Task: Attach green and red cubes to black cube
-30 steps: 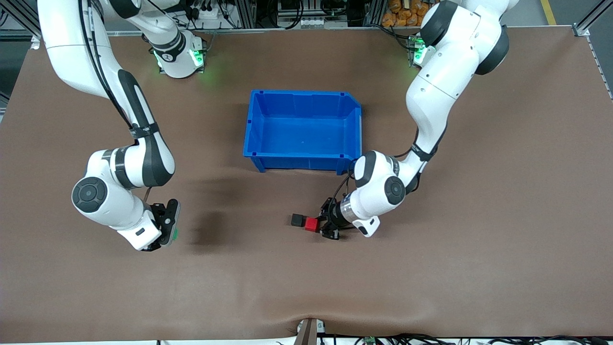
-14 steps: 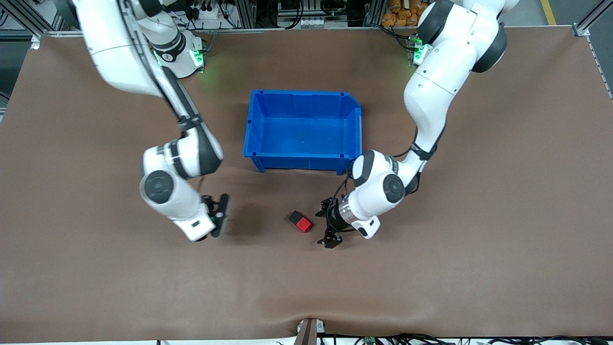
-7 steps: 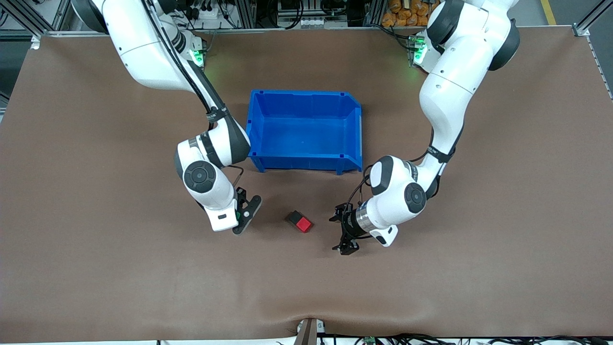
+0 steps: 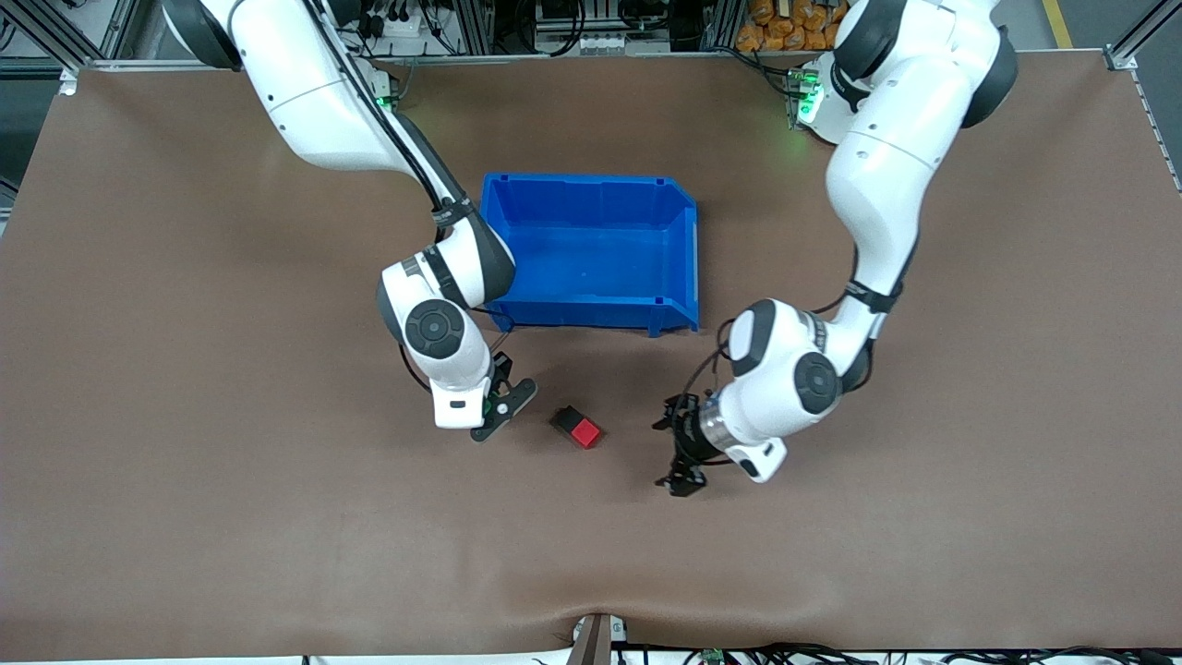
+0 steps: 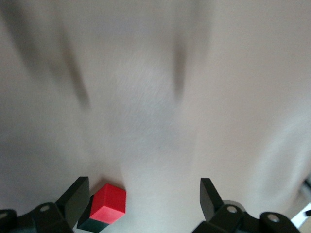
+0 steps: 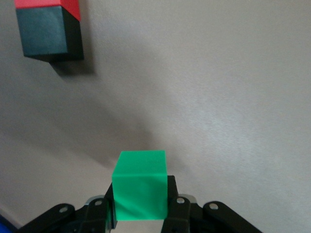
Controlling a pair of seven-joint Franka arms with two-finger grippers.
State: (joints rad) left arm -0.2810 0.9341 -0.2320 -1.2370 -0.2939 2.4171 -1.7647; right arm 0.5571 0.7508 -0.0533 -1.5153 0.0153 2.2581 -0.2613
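Black cube (image 4: 564, 419): on the table, nearer the front camera than the blue bin (image 4: 585, 242), red cube (image 4: 585, 432) joined. Right gripper (image 4: 500, 412): pinching green cube (image 6: 140, 183); square its face to the black cube's free side. Left gripper (image 4: 681, 453): spread, empty, backing away.

The right gripper (image 4: 503, 411), clamped on the green cube (image 6: 140, 185), swings in from the right arm's end of the table and now hangs just off the 9 o'clock side of the black cube (image 4: 564, 420). The left gripper (image 4: 681, 451) has let go of the red cube (image 4: 585, 432), its fingers spread, and backs away toward 4 o'clock. The joined black and red pair has turned from level to a slant, red at the 4 o'clock end.
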